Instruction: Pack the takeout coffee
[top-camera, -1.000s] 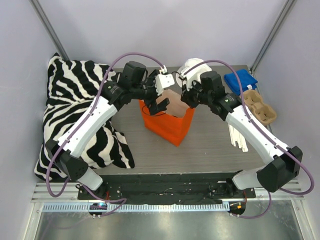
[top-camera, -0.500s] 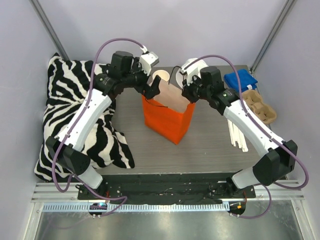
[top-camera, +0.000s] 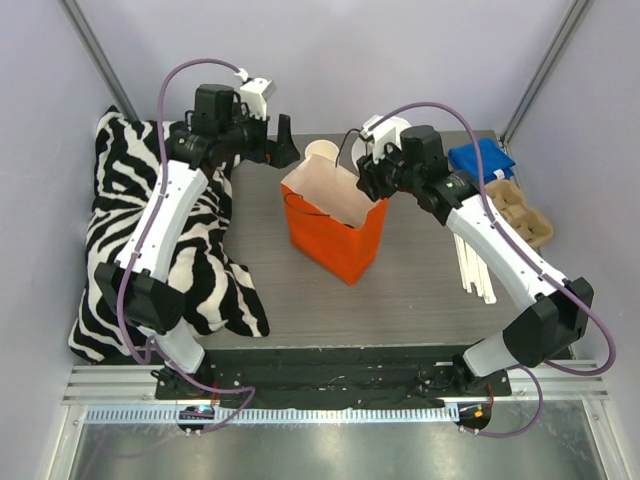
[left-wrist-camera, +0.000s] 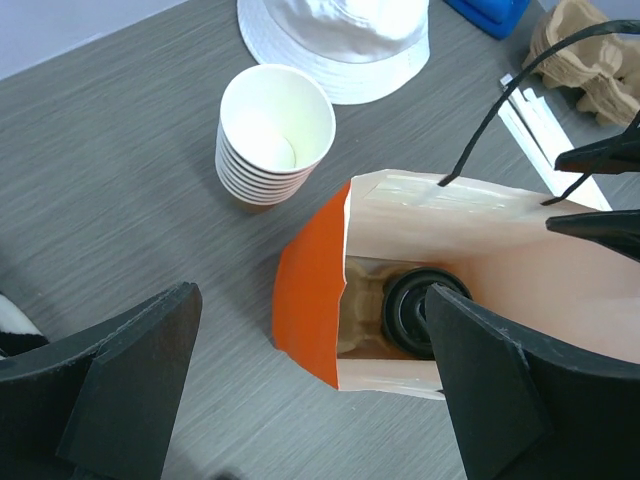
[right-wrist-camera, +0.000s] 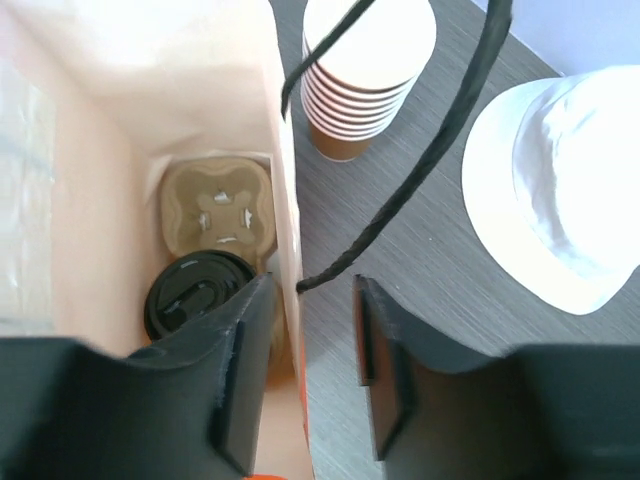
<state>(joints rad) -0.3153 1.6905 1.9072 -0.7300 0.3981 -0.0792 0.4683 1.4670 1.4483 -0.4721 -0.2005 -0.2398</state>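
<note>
The takeout coffee (right-wrist-camera: 195, 295) shows only its round black lid (left-wrist-camera: 410, 310), standing at the bottom of the orange paper bag (top-camera: 335, 225) in a pulp carrier (right-wrist-camera: 215, 215). My left gripper (top-camera: 283, 140) is open and empty, raised behind and left of the bag; in its wrist view (left-wrist-camera: 315, 340) it looks down on the bag's mouth. My right gripper (top-camera: 368, 185) is at the bag's right rim. Its jaws (right-wrist-camera: 305, 340) stand apart astride the bag's wall (right-wrist-camera: 285, 190), with a gap on the outer side. The bag's black cord handle (right-wrist-camera: 420, 170) hangs loose.
A stack of lidless paper cups (top-camera: 322, 155) and a white hat (top-camera: 388, 132) are just behind the bag. A blue cloth (top-camera: 480, 160), another pulp carrier (top-camera: 520, 215) and white sticks (top-camera: 475, 270) lie at the right. A zebra cushion (top-camera: 150, 230) fills the left.
My left gripper has pulled out of the bag, up and back to the left. My right gripper, shut on the bag's rim before, has opened.
</note>
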